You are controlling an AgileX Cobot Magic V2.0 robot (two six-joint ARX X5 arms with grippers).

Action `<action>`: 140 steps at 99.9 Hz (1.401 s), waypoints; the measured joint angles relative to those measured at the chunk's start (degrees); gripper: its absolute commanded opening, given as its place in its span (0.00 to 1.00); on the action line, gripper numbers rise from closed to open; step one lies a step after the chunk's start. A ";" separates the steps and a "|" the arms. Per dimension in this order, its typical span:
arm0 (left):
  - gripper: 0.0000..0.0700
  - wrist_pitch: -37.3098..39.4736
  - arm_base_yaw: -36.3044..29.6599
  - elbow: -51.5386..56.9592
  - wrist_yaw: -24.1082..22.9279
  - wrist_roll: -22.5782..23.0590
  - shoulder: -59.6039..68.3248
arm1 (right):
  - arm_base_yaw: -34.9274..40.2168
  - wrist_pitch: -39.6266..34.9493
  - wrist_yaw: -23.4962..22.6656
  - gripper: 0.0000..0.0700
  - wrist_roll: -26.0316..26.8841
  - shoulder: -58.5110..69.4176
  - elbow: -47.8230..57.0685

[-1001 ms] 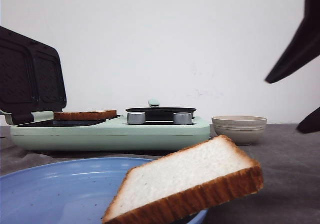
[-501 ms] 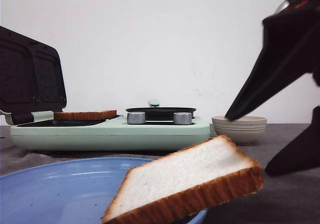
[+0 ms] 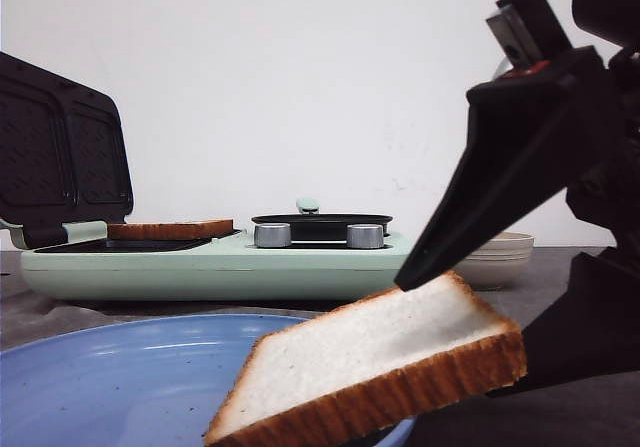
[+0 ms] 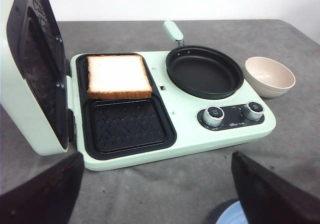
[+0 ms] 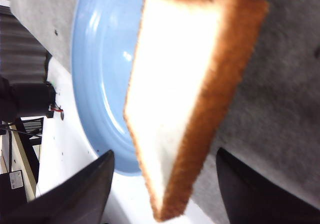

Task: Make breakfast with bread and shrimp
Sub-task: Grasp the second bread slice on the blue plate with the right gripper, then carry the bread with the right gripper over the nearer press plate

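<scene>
While one bread slice [image 4: 119, 76] sits in the sandwich maker [image 4: 165, 139], I bring my right gripper [image 3: 470, 327], jaws spread, around the slice [image 3: 380, 362] overhanging the blue plate [image 3: 120, 377]; soft and light, it wants gentle crust-edge pressure.

This looks like a robot test bench in a lab dressed up as a kitchen corner, not a real home kitchen. A bare white wall [image 3: 300, 87] closes the scene at twelve o'clock, with no cabinets, tiles or sink. The desk [image 4: 210, 184] wears a wrinkled grey cloth. The kitchen props are few: a mint-green breakfast maker [image 4: 165, 98] with its lid up, a beige bowl [image 4: 270, 76] at its three o'clock, a blue plate [image 3: 120, 377]. In the right wrist view, past the desk edge, dark metal framing and a cable [image 5: 30, 108] show on a pale floor.
</scene>
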 measured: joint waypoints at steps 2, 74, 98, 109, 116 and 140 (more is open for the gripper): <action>0.73 0.00 0.00 0.00 0.00 0.02 0.00 | 0.02 0.15 0.02 0.57 0.04 0.24 0.00; 0.73 0.02 0.00 0.00 -0.48 0.02 0.00 | 0.11 15.17 -2.82 0.00 5.95 0.22 0.79; 0.74 1.09 0.00 0.00 -4.22 0.04 -0.04 | -0.04 15.10 -2.78 0.00 7.54 1.03 10.19; 0.74 1.95 0.00 0.00 -5.60 0.07 -0.09 | -0.59 13.94 -2.82 0.00 7.43 3.58 15.82; 0.74 2.60 0.00 0.00 -5.79 0.13 -0.09 | -0.61 11.61 -2.86 0.00 6.78 6.03 19.80; 0.74 4.63 0.74 0.00 -7.04 0.48 -0.09 | -0.81 4.81 -3.06 0.00 2.36 17.11 36.06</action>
